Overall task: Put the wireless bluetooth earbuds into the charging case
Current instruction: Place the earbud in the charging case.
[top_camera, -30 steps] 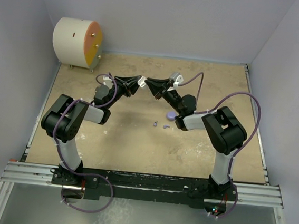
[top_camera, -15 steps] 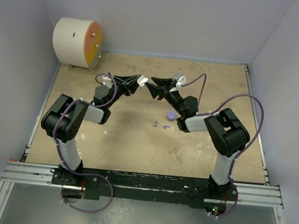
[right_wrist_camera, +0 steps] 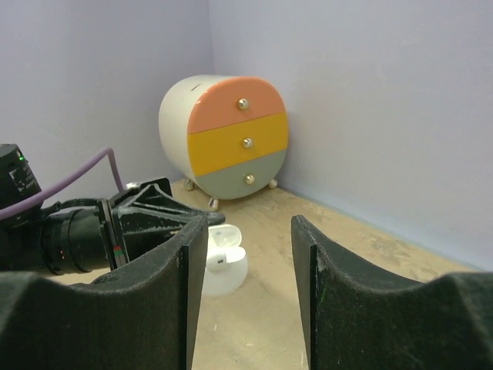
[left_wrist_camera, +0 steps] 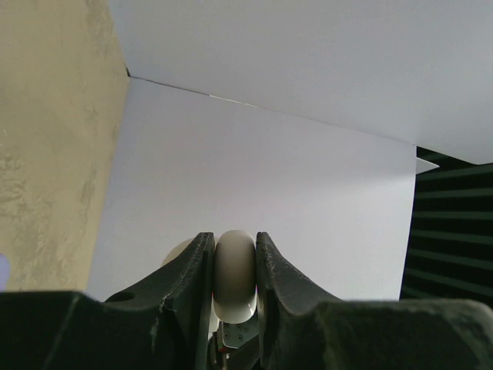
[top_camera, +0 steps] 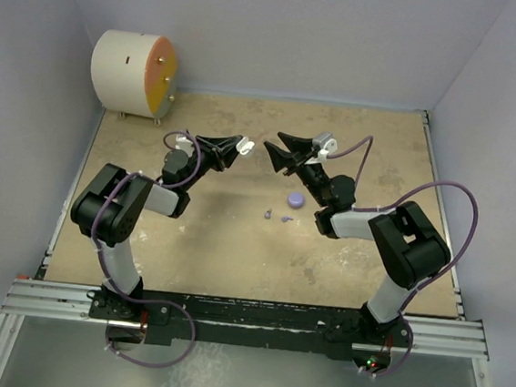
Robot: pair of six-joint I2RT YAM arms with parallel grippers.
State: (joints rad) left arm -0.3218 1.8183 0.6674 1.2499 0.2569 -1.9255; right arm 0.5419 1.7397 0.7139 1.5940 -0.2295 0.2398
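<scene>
**White case half now rests with the left arm alone**

A second ago the two arms met tip to tip above the back of the bench [top_camera: 235, 246], both closed around the same small piece. Since then the right end effector [top_camera: 273, 144] has spread its jaws and drawn back toward its own side. It now stands apart from the left one, with nothing between its fingers.

The left end effector [top_camera: 239, 143] has not moved and stays clamped on the white case half [right_wrist_camera: 221, 266], holding it up off the bench. The right wrist view shows that piece sitting free of any other contact.

The lilac case half [top_camera: 295, 199] lies flat on the bench just in front of the right arm. The earbuds [top_camera: 286, 219] lie loose a little nearer than it, apart from each other and from the disc. None has been seated yet.

Judged from this, the handover is done. The right arm looks free to go down for an earbud while the left keeps the white half steady. The buds are tiny, so pinching one cleanly is the likely difficulty.
</scene>
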